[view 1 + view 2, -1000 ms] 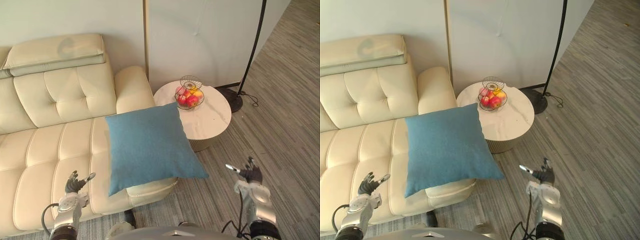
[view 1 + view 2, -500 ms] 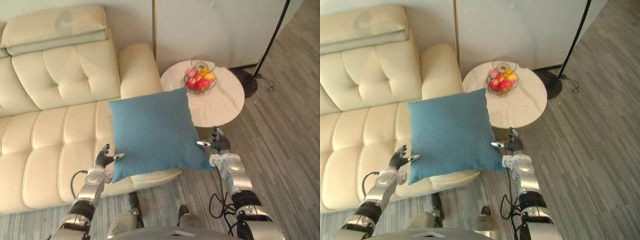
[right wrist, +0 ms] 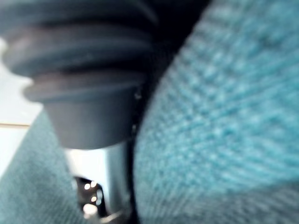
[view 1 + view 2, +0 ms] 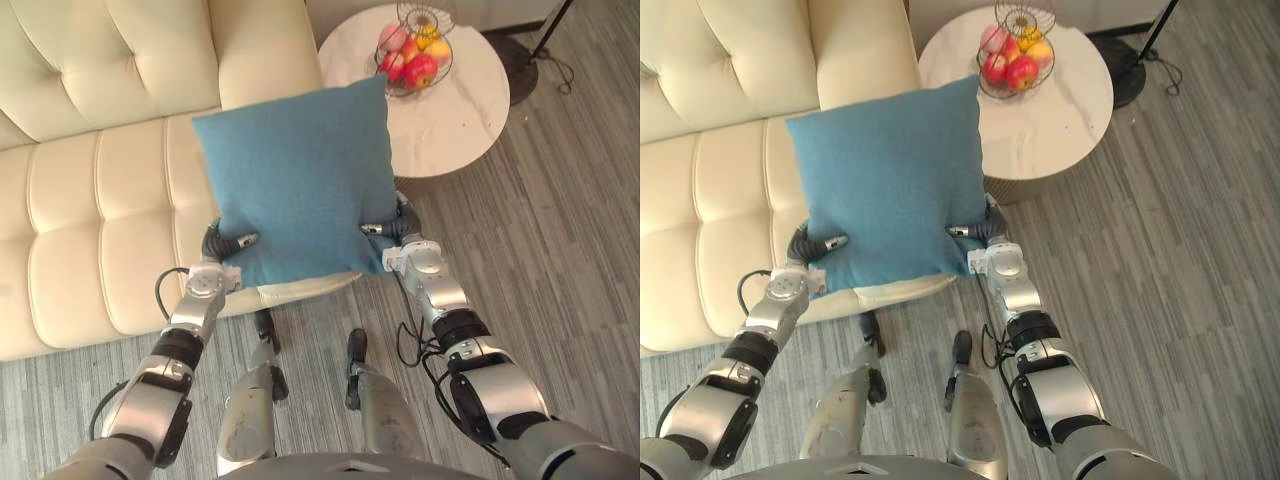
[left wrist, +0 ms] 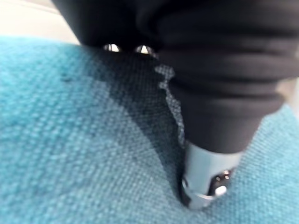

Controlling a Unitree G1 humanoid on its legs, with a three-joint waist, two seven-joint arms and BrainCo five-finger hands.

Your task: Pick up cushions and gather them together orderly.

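Blue cushion (image 4: 295, 175): 1 square cushion over the end section of the cream sofa (image 4: 100, 200), beside the armrest, its lower edge at the seat's front edge and its far corner overlapping the rim of the round side table (image 4: 455, 115) in the head views. Whether it rests on the seat or is already raised cannot be told.

Left hand (image 4: 214, 246) and right hand (image 4: 402, 226): 1 at each lower corner. Each thumb lies on the cushion's upper face and the fingers pass behind the edge, so both hands are closed in a pinch on the fabric. In the left wrist view the thumb (image 5: 202, 184) dents the weave.

Step in hand, as judged: the 2-handed lift. It goes best with both corners raised together and level, so the cushion does not twist or slip out of 1 pinch. The lift should draw the cushion toward the robot and along the seat, since its far corner is near the wire fruit basket (image 4: 415, 55) on the table
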